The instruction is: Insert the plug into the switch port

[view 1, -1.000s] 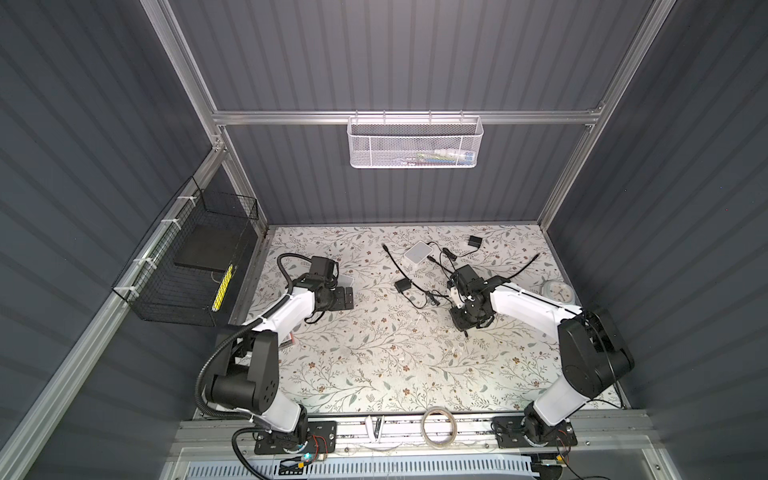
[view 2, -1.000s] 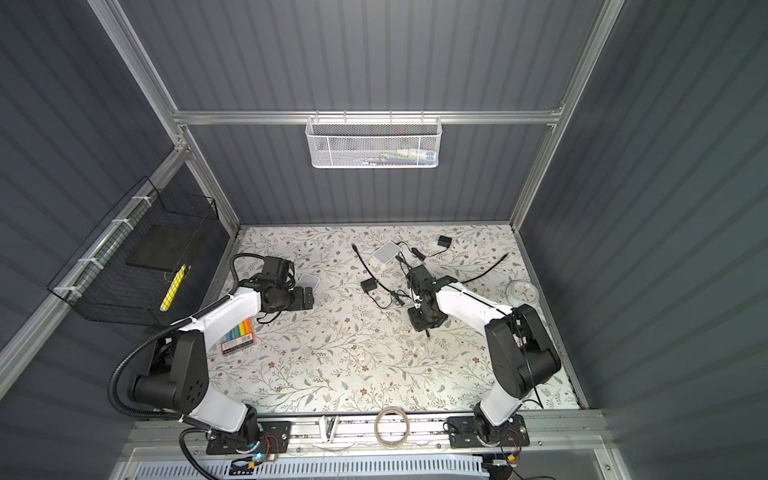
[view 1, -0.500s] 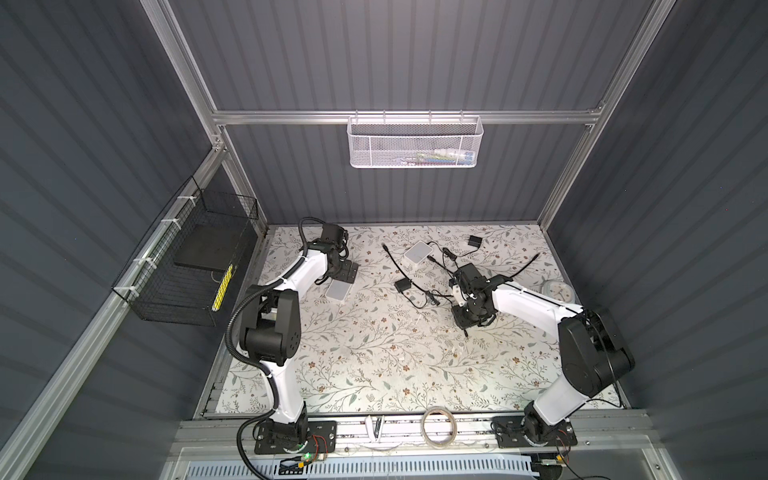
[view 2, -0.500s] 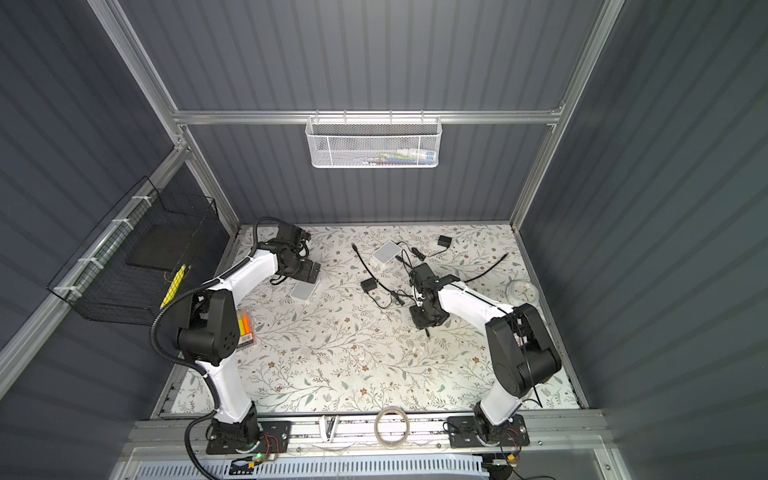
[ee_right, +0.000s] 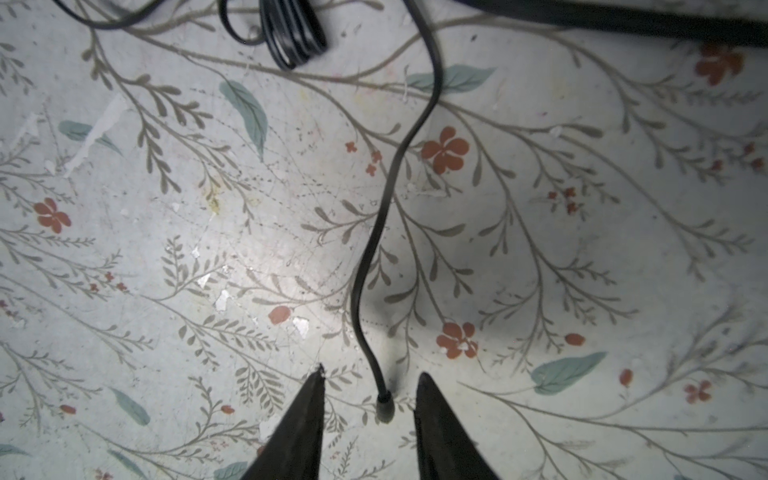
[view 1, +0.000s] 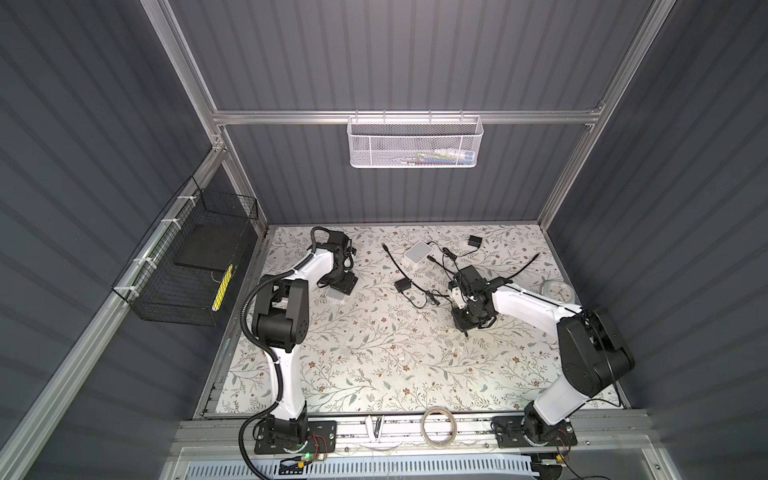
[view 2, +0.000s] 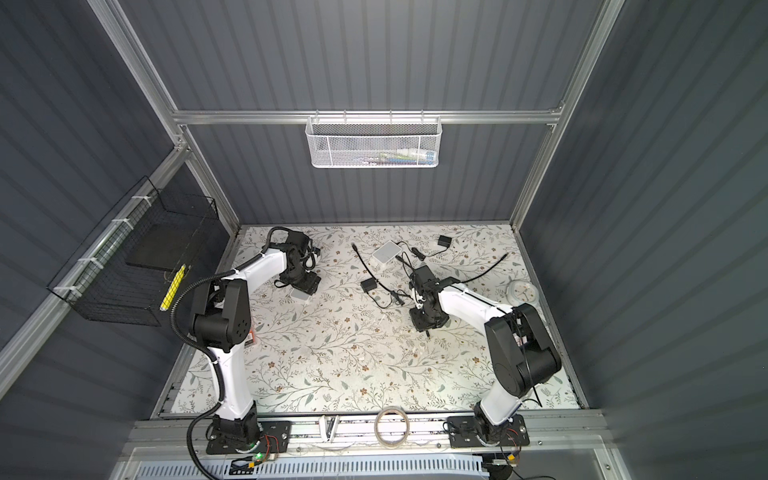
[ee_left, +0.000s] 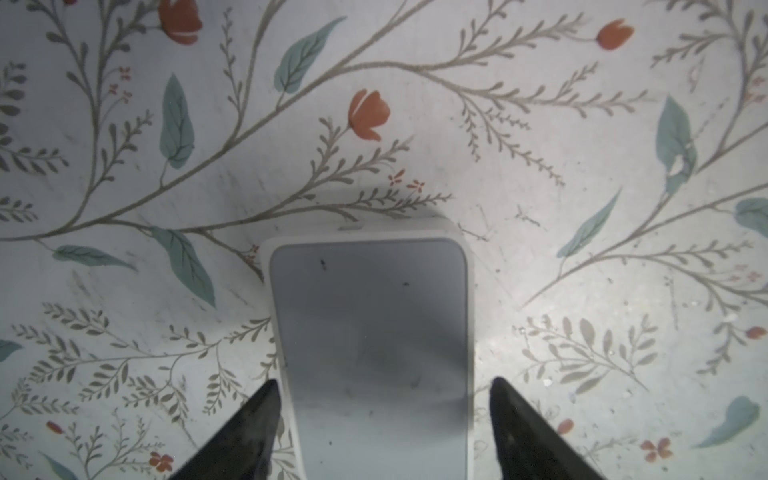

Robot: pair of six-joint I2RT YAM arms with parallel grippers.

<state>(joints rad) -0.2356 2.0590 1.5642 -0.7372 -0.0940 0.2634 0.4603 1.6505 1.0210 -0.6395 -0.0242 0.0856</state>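
**Securing the switch (ee_left: pixel 370 324); plug (ee_right: pixel 384 409) not yet in.**
Your left gripper (ee_left: pixel 382 381) straddles the switch at the table's (view 1: pixel 374 374) 10 o'clock, jaws apart, not clamped. At 3 o'clock your right gripper (ee_right: pixel 370 371) flanks the plug end, gaps either side; it does not grip yet. Next, likely: clamp the switch firmly, grip the plug, then bring it square to the port.
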